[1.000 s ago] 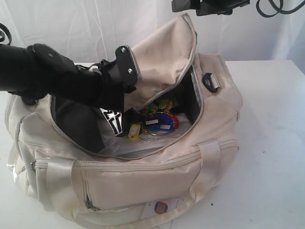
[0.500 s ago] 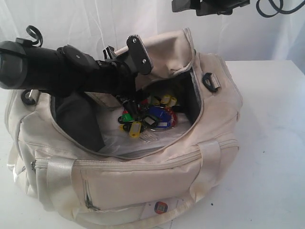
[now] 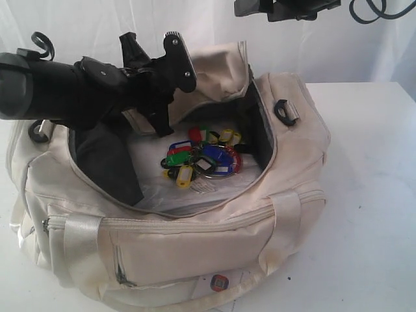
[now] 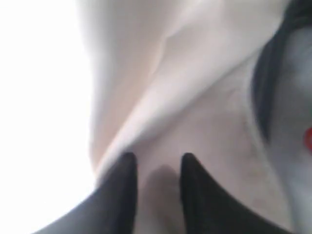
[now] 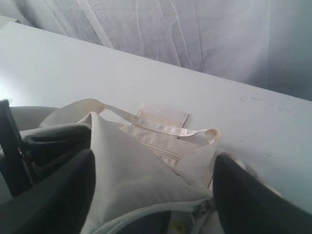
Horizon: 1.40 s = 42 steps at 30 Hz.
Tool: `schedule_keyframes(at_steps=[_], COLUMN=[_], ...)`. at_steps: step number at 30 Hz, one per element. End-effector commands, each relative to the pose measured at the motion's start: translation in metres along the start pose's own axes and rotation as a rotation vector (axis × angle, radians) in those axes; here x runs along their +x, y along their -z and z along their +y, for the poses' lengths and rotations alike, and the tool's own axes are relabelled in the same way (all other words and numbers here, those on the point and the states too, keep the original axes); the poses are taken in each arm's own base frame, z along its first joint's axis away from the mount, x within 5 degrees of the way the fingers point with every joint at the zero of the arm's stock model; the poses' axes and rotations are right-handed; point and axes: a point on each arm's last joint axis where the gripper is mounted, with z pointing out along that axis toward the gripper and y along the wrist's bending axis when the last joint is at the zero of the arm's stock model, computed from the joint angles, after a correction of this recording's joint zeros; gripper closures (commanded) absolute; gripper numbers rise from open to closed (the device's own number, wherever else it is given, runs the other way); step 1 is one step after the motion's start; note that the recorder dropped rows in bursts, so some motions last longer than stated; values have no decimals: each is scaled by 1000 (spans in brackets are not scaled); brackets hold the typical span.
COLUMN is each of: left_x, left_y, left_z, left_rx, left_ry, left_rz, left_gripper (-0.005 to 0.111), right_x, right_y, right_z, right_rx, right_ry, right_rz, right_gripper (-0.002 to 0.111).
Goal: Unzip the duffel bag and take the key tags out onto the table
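The cream-white duffel bag [image 3: 195, 240] lies unzipped on the white table [image 3: 370, 195], its top flap [image 3: 218, 71] folded back. The key tags [image 3: 201, 159], a colourful bunch on metal rings, lie inside on the pale bottom. My left gripper [image 3: 149, 38] is above the bag's open mouth at the flap. In the left wrist view its jaws [image 4: 156, 158] stand a narrow gap apart, close against cream fabric [image 4: 195, 97]. My right gripper [image 5: 153, 165] hangs wide open over the bag's far end [image 5: 136, 165], holding nothing. Only its black body [image 3: 286, 8] shows at the top of the exterior view.
A white curtain [image 3: 97, 26] hangs behind the table [image 5: 146, 83]. Black cable [image 3: 370, 10] loops at the top right. A black strap ring [image 3: 286, 110] sits on the bag's right end, and a webbing handle [image 5: 161, 126] lies on the far side. Dark grey lining [image 3: 104, 162] folds inside at left.
My left gripper has risen out of the bag's mouth, swung up toward the flap, and its jaws have narrowed. The flap has sunk back lower, uncovering the key tags. The right gripper is unchanged.
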Motion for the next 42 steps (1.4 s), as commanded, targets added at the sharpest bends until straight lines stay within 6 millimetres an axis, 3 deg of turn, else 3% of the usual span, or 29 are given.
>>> schedule_keyframes(at_steps=[1,3,9,14,18,22,27,31,34,37,42], left_x=[4,8,11,3,6,11,20,30,43,42,5], left_y=[5,6,12,28,48,69,98,121,139,151,170], left_z=[16,21,33,49,68,84,98,102,96,85,73], left_rx=[-143,-194,-297,-332,-425,-483,-537,-558,-577,-459,-131], left_ry=[-46,-55,-69,-98,-56,75,297,443,437,485,538], left_rz=[70,101,155,127,208,285,383,473,527,415,-101], left_gripper=[99,107,106,86,69,67,79,107,107,107,107], right_x=[-5,-5,-5,-4,-1,-1,-1,3,8,11,10], right_y=[7,7,6,4,2,7,33,52,61,67,74], right_z=[1,1,0,-1,-2,-2,12,27,34,39,49], right_rx=[4,4,4,2,1,39,25,-35,-81,-103,-172], right_ry=[3,3,2,-1,5,62,163,199,205,211,185], right_rz=[-24,-24,-22,-14,5,29,97,168,239,274,267], right_gripper=[45,45,45,45,45,45,45,45,46,54,64])
